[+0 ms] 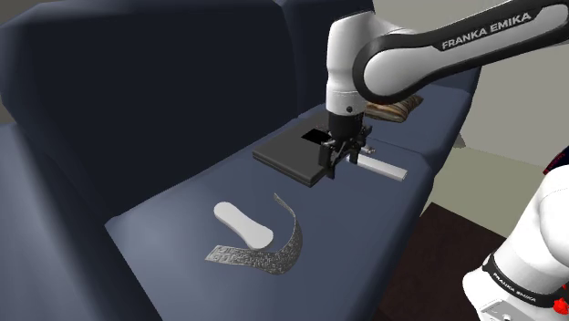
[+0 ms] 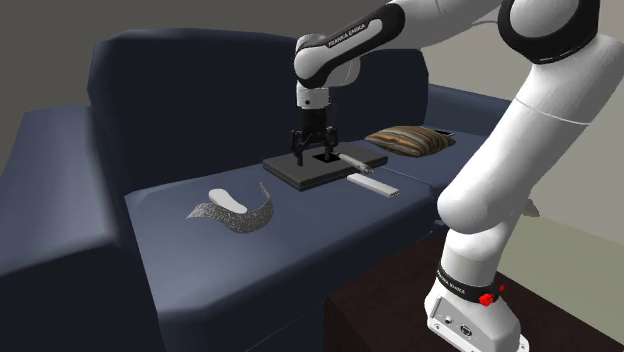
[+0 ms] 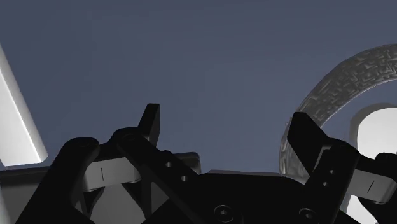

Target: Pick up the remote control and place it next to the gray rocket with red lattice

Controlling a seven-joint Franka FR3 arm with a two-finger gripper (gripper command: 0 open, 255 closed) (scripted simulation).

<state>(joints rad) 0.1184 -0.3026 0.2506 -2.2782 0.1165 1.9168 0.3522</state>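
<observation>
So the gripper point(image 1: 337, 164) hangs right above the black slab point(image 1: 287, 157) on the dark blue sofa point(image 1: 164, 214), fingers spread wide with nothing between them but seat cushion, so it's not grabbing anything. The white bar-shaped remote control point(image 1: 383, 168) is lying flat on the seat just beside the slab, on the side toward the shoulder view's right. A curved grey patterned strip point(image 1: 287, 242) sits well apart from the slab, toward the sofa's front edge.

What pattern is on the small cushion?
Brown and tan stripes on the cushion; shows best in the second exterior view.
</observation>
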